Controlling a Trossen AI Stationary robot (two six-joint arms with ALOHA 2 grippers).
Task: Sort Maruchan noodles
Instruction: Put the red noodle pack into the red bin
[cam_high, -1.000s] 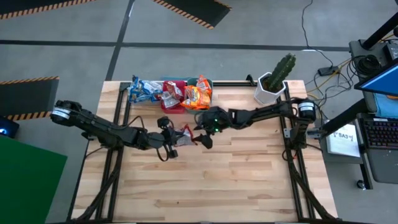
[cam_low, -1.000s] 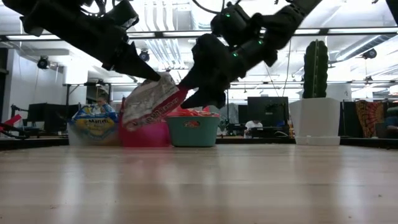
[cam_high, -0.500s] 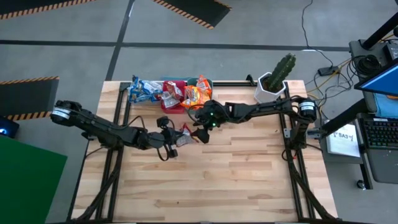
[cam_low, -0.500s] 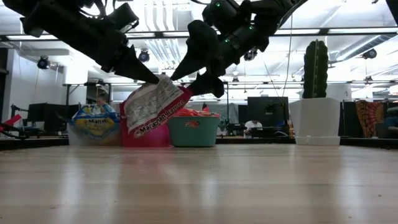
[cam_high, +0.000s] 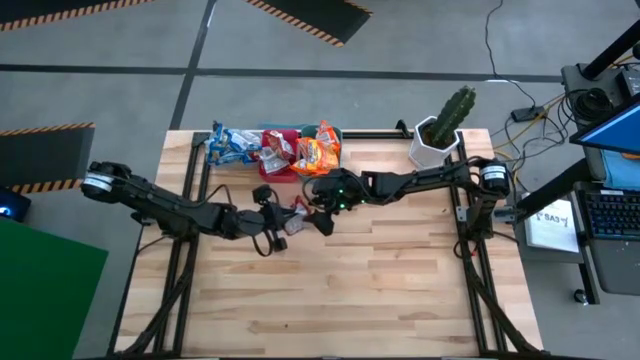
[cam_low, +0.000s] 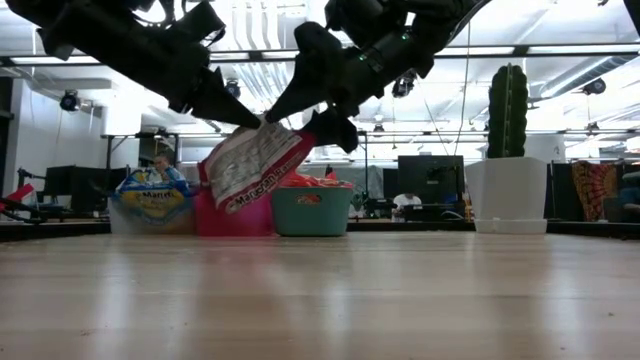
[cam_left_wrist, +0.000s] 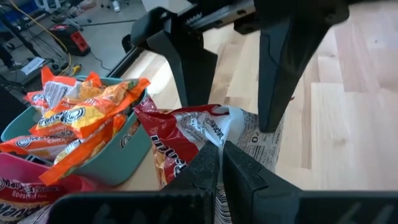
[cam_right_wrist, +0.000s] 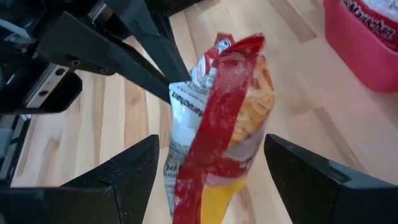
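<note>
A red-and-white Maruchan packet (cam_low: 255, 165) hangs in the air over the table's middle, also seen in the high view (cam_high: 298, 211). My left gripper (cam_left_wrist: 219, 155) is shut on it, coming in from the table's left (cam_high: 284, 222). My right gripper (cam_right_wrist: 210, 142) is open, reaching in from the right (cam_high: 318, 213). Its two fingers stand on either side of the packet's upper right part (cam_low: 300, 135) with a gap on both sides. Other packets fill three bins at the far edge. My left gripper pinches the packet's top edge (cam_left_wrist: 224, 127) between its two fingers, which slant down from the table's left. The packet is lifted clear of the table and hangs tilted below the fingertips (cam_low: 250, 120), its printed white face toward the near side.
At the far edge stand a clear bin (cam_high: 232, 145) of blue packets, a red bin (cam_high: 278, 158) and a teal bin (cam_high: 318, 152) of orange packets. A cactus in a white pot (cam_high: 440, 130) occupies the far right corner. Bare wood lies toward the near edge.
My right gripper has risen a little, its fingers still straddling the packet. My left gripper has kept its hold, and the packet has swung slightly, showing more of its printed face.
</note>
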